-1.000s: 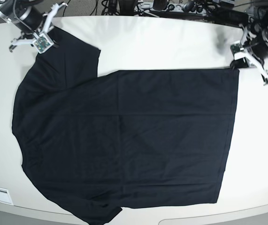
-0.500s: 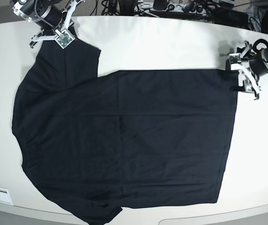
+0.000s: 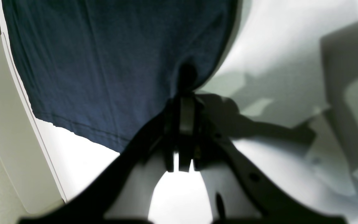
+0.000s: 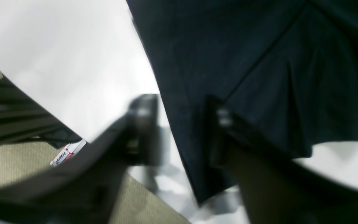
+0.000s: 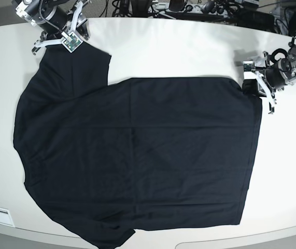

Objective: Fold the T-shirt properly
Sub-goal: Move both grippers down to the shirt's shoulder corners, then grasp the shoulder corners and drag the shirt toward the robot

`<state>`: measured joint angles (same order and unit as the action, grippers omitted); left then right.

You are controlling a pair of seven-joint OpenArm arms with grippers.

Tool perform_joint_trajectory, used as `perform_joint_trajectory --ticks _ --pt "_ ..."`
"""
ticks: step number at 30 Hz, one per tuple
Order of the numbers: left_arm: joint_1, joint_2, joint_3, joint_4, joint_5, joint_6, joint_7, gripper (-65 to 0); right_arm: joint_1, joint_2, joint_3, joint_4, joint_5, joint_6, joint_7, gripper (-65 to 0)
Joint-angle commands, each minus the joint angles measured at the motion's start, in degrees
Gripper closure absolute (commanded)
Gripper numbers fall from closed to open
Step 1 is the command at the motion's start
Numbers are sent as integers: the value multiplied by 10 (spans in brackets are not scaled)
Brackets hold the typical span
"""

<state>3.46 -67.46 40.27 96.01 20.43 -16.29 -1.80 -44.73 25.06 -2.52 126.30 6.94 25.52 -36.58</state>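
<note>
The T-shirt [image 5: 137, 155] is lying flat and long across the table [image 5: 189, 46], neck end by the right gripper [image 5: 59, 37], which is spread over a sleeve. The left gripper [image 5: 252, 85] is pinching the bottom corner.

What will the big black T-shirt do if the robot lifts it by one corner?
The T-shirt would probably droop and hang: it lies flat with soft wrinkles. It likely bunches too, since its corner already puckers at the left gripper's shut fingers.

The left gripper [image 5: 255, 83] has come down onto the T-shirt's top hem corner and closed on the cloth, pulling that corner slightly inward; the right gripper [image 5: 59, 37] has shifted up past the sleeve edge, jaws now parted.
</note>
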Motion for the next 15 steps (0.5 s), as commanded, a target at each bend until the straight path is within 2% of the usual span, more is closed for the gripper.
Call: perform_joint_trajectory --ticks 1,7,11,12,15 --pt "4 -9 4 0 1 -21 8 0 -3 5 3 -4 2 2 16 -349" --pt "3 -10 4 0 1 -19 8 0 27 5 3 -86 -30 0 40 -348" --pt "3 -10 4 0 1 -19 8 0 57 8 3 -126 -28 2 40 -337" --pt "3 -10 4 0 1 -19 8 0 61 9 3 -128 -28 -1 38 -289" --pt "3 -11 4 3 -1 -19 8 0 72 23 3 -118 -28 -9 22 0"
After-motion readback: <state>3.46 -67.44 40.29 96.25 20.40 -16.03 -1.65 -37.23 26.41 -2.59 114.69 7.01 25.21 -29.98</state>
